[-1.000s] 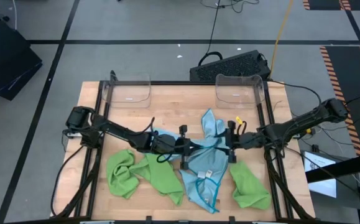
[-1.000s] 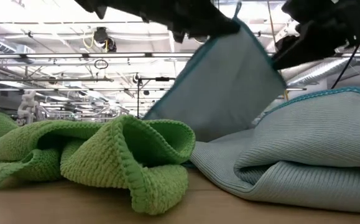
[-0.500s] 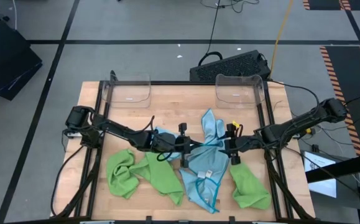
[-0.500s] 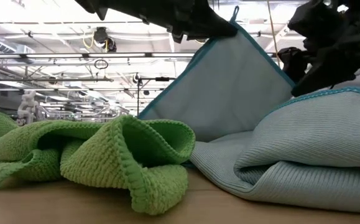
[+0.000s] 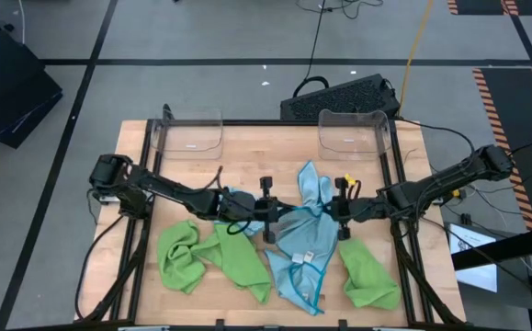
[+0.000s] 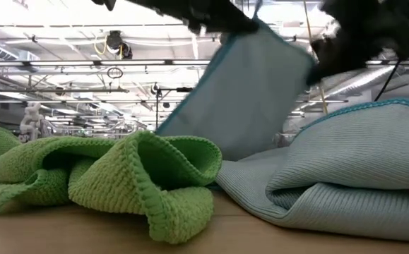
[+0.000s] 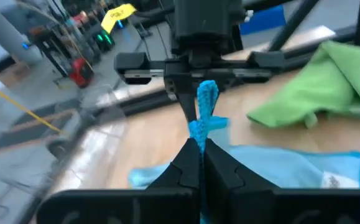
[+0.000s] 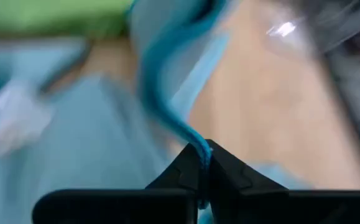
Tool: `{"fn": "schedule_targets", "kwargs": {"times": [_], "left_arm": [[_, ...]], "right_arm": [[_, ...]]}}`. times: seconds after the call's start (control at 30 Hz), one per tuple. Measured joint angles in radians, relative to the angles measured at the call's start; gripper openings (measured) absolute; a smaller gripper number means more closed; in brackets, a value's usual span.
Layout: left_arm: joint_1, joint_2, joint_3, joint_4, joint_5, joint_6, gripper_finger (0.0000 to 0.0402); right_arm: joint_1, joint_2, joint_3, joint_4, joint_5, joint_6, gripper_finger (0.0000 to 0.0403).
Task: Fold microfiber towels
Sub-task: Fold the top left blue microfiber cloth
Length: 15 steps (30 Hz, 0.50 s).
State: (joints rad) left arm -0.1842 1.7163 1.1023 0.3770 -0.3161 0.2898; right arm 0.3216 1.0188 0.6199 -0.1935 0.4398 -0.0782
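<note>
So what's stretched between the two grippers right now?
A light blue towel, seen in the high view: the left gripper and right gripper each pinch its teal edge.

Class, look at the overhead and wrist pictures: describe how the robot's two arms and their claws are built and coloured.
Both arms are dark, slender and jointed, with black cables looped alongside. The left claw and right claw each end in a crossbar carrying two black, wedge-shaped fingers. A yellow tag sits by the right claw.
</note>
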Motion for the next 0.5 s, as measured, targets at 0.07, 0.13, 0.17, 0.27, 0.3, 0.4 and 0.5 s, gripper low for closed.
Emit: {"fn": "schedule_targets", "kwargs": {"times": [0.07,0.13,0.17,0.27,0.3,0.4,0.5], "left_arm": [[0.017,-0.048,0.001,-0.038,-0.023,0.031,0.0009],[0.034,-0.09,0.001,-0.064,-0.054,0.082,0.0011],[0.046,-0.114,0.001,-0.064,-0.063,0.115,0.001],[0.09,-0.2,0.0,-0.082,-0.072,0.2,0.0005],[0.111,-0.229,0.001,-0.079,-0.066,0.22,0.0005],[0.185,-0.307,0.001,-0.11,-0.042,0.245,0.001],[0.27,-0.367,0.001,-0.133,0.035,0.251,0.0007]], "right_arm": [[-0.009,-0.004,0.06,-0.018,0.036,-0.049,0.0005],[-0.033,-0.004,0.121,-0.022,0.069,-0.099,0.0004],[-0.048,-0.004,0.15,-0.021,0.097,-0.119,0.0004],[-0.111,-0.006,0.246,-0.019,0.163,-0.185,0.0003],[-0.138,-0.006,0.276,-0.015,0.163,-0.213,0.0003],[-0.217,-0.006,0.362,0.003,0.162,-0.284,0.0002],[-0.313,-0.002,0.442,0.006,0.156,-0.339,0.0002]]}}
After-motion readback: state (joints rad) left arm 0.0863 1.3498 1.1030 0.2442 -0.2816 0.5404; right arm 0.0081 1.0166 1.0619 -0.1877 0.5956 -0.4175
